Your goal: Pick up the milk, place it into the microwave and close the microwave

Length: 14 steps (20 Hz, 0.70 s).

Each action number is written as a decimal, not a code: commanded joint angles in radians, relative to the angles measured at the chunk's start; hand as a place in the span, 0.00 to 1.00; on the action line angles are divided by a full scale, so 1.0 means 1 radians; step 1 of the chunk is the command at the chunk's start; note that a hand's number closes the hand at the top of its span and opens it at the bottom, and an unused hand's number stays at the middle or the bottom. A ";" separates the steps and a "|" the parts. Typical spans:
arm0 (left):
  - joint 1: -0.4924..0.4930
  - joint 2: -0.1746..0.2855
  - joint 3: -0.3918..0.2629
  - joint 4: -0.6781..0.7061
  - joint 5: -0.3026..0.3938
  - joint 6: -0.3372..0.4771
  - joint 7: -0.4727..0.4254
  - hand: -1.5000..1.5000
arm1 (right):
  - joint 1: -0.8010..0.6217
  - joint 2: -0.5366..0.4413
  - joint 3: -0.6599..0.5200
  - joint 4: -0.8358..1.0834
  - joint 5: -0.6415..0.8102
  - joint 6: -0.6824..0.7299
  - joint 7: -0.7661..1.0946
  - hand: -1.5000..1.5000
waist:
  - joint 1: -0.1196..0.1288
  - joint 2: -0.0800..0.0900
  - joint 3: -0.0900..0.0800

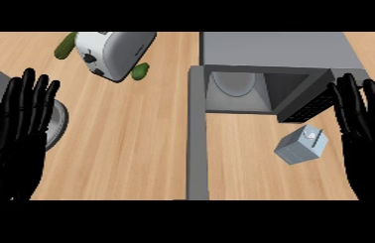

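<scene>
The milk (301,145) is a small pale blue-grey carton with a white cap, standing on the wooden counter in front of the microwave. The grey microwave (275,48) sits at the upper right with its cavity (238,91) showing and its door (196,133) swung out toward me on the left of the opening. My right hand (357,123) stands open at the right edge, fingers up, just right of the milk and apart from it. At the left edge my left hand (26,123) rests open, fingers up, far from the milk.
A white toaster (113,53) lies at the upper left with green vegetables (66,44) beside it. A round metal dish (58,125) shows partly behind my left hand. Bare wooden counter (132,148) lies between the left hand and the microwave door.
</scene>
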<state>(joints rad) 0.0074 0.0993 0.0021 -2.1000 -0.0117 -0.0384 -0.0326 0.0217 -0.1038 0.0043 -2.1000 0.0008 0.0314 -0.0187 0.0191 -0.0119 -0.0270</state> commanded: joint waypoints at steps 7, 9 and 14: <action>-0.044 0.029 0.113 0.135 0.183 -0.061 0.072 0.00 | -0.193 0.019 -0.180 0.097 -0.060 -0.134 0.169 0.00 | -0.013 0.016 0.027; -0.028 0.014 0.098 0.118 0.179 -0.053 0.078 0.00 | -0.199 -0.013 -0.220 0.094 -0.085 -0.126 0.193 0.00 | -0.018 0.012 0.027; 0.039 0.034 0.129 0.072 0.217 -0.107 0.068 0.00 | -0.135 0.009 -0.208 0.141 -0.069 -0.127 0.106 0.00 | -0.017 0.011 0.027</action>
<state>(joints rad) 0.0000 0.1203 0.0977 -2.0228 0.1568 -0.1029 0.0424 -0.1493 -0.0988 -0.1725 -2.0031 -0.0409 -0.1069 0.1434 0.0030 -0.0005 -0.0011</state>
